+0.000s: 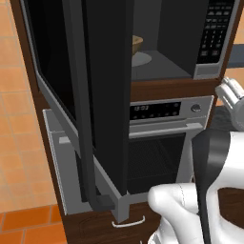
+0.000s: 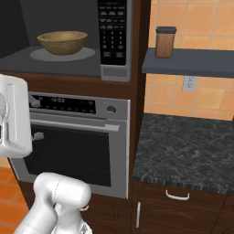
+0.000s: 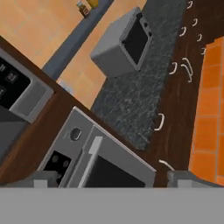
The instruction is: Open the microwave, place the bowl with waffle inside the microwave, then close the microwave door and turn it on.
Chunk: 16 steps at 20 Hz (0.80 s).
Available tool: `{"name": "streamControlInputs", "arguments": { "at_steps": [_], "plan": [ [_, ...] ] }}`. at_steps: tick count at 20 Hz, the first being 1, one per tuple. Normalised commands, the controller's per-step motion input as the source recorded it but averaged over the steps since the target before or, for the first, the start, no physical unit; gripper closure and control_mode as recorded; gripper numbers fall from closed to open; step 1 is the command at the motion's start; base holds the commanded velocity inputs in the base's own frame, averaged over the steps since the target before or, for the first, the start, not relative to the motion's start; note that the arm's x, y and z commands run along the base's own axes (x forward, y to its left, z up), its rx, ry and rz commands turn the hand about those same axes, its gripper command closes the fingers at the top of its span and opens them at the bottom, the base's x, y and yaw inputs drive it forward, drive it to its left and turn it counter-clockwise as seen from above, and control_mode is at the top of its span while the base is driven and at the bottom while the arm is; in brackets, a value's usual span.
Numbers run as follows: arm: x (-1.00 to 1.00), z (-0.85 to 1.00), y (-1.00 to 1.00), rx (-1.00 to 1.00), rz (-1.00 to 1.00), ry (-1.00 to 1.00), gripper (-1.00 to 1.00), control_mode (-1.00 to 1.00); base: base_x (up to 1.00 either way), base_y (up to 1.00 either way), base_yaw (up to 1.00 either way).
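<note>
I see my arm folded low before the oven [image 2: 77, 137], hand rolled sideways. The gripper [image 3: 112, 178] has its jaws spread wide, holding nothing. The bowl [image 2: 62, 42] sits on the turntable inside the microwave [image 2: 113, 39]; its contents are hidden by its rim. The open microwave door [image 1: 90, 95] blocks half the cavity.

microwave door [image 1: 102, 86] swung wide open, dark panel edge-on across centre | bowl [image 1: 137, 44] inside microwave [image 1: 190, 43] cavity on round turntable plate [image 1: 141, 59], partly hidden by door | keypad [image 1: 217, 28] at right | oven [image 1: 162, 138] below, shut | white arm [image 1: 209, 190] lower right
</note>
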Motion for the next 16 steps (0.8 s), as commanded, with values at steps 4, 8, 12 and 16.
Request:
{"name": "streamControlInputs", "arguments": {
  "at_steps": [4, 8, 12, 16],
  "plan": [
    [-0.27, -0.28, -0.47, -0.18, -0.19, 0.11, -1.00, -1.00, 0.00, 0.00, 0.00],
    [-0.20, -0.31, -0.50, -0.17, -0.16, 0.08, -1.00, -1.00, 0.00, 0.00, 0.00],
    [-0.21, -0.26, -0.12, -0.17, -0.07, 0.00, -1.00, -1.00, 0.00, 0.00, 0.00],
    [-0.04, -0.24, 0.01, -0.17, 0.00, 0.02, -1.00, -1.00, 0.00, 0.00, 0.00]
  ]
}}
